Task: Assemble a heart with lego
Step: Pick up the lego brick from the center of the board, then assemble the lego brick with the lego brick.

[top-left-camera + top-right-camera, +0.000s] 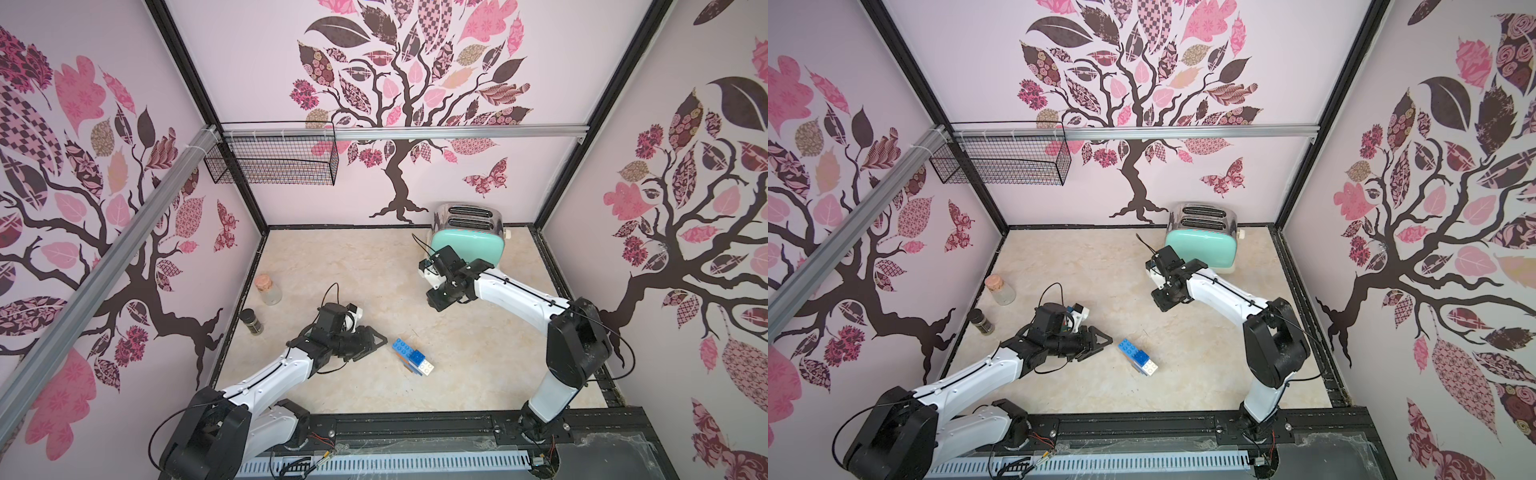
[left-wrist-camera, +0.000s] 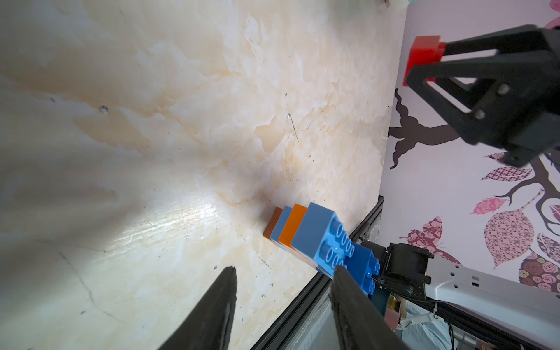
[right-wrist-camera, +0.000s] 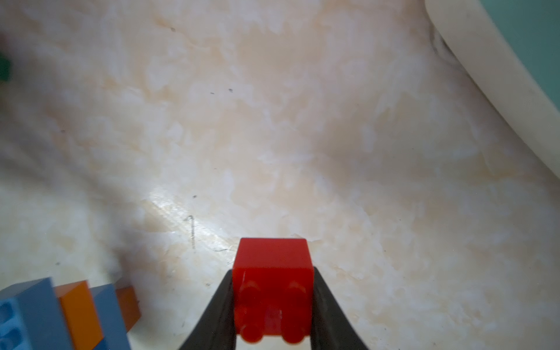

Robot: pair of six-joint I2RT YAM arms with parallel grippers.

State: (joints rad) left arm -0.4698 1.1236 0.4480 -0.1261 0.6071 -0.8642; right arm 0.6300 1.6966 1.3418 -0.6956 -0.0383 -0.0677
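Reading the table from my left side across, I find the left gripper (image 1: 376, 345) lying low over the marble with its jaws apart and nothing between them. In the left wrist view its two fingers (image 2: 224, 303) frame bare table (image 2: 151, 151). The lego stack (image 1: 412, 357) rests on the table just beside that gripper, at about 4 o'clock from its tip in both top views. Whether a fingertip touches the nearest blue brick I cannot tell. The stack is a stepped run of blue and orange bricks with a white one at its near end, and its long axis runs from 10 o'clock to 4 o'clock. Further right, the right gripper (image 1: 438, 301) hangs above the table, clamped on a red brick (image 3: 272, 266) whose studs face the wrist camera. From this gripper the stack lies at roughly 7 o'clock and clearly apart, so the left arm is the nearer one while the right carries the piece. I judge the coming move to be a descent toward 7 o'clock, with the red brick squared to that diagonal axis before pressing. As for containers, the dark spice jar (image 1: 251, 322) and the corked glass jar (image 1: 269, 291) stand at the left edge, their contents unclear. I see nothing in the wire basket (image 1: 274, 166) on the back rail. The toaster (image 1: 467, 241) at 12 o'clock shows nothing rising from its slots.
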